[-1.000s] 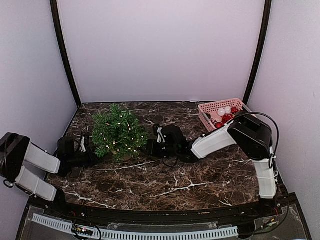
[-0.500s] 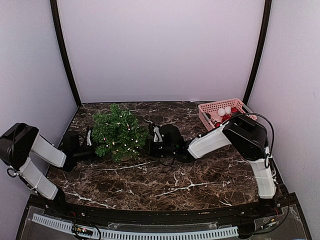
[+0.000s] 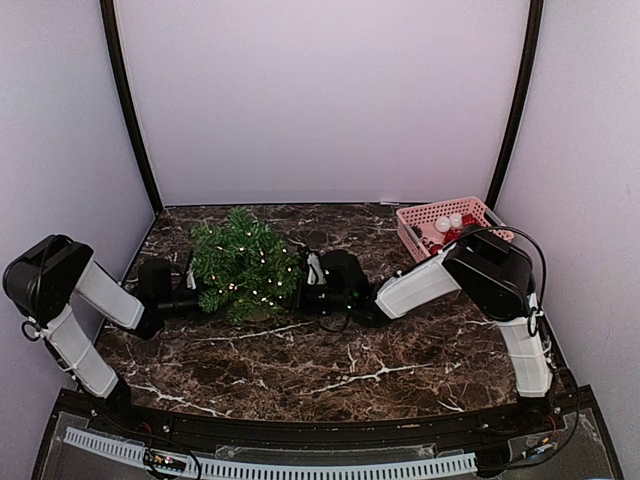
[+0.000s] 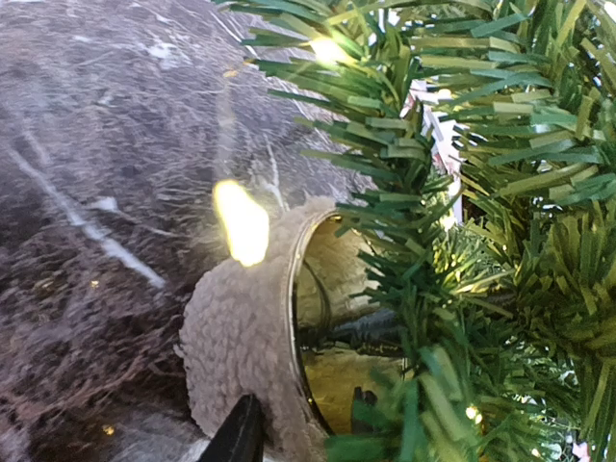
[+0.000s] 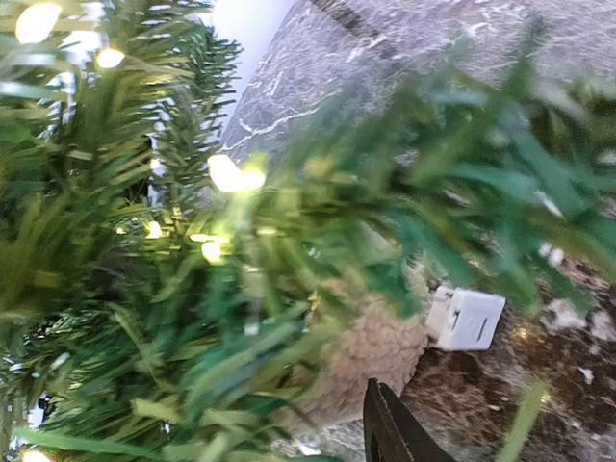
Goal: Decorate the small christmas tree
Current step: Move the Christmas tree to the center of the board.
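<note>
The small christmas tree [image 3: 243, 265], dark green with tiny lit lights, stands left of centre in a fuzzy beige pot [image 4: 241, 356]. My left gripper [image 3: 192, 297] is at the pot's left side. In the left wrist view one finger [image 4: 238, 438] lies outside the fuzzy wall and the other [image 4: 362, 406] inside the pot, and the gripper [image 4: 299, 423] is closing on the rim. My right gripper [image 3: 301, 293] reaches under the branches on the tree's right. Only one of its fingers [image 5: 387, 431] shows, beside the pot [image 5: 375, 361]; branches hide the other.
A pink plastic basket [image 3: 411, 229] with red and white ornaments stands at the back right, behind the right arm. A small white box [image 5: 465, 318] lies on the marble table [image 3: 330, 370] beside the pot. Side walls close in left and right.
My left arm has pushed in to the right against the tree's base, and the tree has shifted a little to the right. The right gripper has stayed at the tree's right side.
</note>
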`<state>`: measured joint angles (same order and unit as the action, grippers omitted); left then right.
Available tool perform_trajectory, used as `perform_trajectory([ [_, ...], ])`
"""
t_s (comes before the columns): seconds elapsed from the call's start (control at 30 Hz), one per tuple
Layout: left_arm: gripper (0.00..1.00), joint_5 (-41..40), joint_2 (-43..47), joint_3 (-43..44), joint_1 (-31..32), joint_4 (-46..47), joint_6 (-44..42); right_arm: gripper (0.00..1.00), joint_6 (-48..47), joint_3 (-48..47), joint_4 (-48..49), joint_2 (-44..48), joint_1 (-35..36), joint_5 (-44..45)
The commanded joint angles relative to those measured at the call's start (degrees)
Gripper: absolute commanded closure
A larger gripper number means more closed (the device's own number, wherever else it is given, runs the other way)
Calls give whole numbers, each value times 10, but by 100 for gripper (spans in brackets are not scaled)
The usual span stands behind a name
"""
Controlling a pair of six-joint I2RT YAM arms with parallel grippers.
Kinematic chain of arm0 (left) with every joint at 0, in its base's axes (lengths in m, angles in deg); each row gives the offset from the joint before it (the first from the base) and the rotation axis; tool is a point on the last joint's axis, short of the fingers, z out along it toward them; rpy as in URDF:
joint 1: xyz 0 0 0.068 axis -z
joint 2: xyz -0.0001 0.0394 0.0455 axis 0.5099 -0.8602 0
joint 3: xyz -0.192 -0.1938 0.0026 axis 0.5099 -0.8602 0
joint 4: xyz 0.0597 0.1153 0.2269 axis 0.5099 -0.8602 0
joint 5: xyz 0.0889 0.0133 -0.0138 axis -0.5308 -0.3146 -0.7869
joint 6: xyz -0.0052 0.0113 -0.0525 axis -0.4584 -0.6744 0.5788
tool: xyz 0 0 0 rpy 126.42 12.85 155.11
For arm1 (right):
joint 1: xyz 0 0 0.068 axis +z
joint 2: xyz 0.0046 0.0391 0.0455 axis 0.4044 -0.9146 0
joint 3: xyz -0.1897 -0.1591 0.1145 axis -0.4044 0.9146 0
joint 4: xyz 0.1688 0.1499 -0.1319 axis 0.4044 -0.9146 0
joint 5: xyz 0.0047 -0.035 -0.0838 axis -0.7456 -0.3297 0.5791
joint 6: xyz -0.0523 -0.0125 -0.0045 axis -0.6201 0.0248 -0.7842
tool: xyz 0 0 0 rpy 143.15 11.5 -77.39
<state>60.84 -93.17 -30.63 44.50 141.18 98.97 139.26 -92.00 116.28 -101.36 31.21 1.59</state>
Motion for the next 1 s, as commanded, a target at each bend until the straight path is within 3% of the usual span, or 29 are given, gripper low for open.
perform_trajectory([
  [0.0,68,16,-16,18,25,9,-13,55,0,26,27,27,-2,15],
  [0.57,72,11,-61,69,110,-6,-3,59,47,155,30,104,-6,50],
  [0.97,74,-3,-68,114,130,-102,-9,62,141,205,94,119,-29,26],
])
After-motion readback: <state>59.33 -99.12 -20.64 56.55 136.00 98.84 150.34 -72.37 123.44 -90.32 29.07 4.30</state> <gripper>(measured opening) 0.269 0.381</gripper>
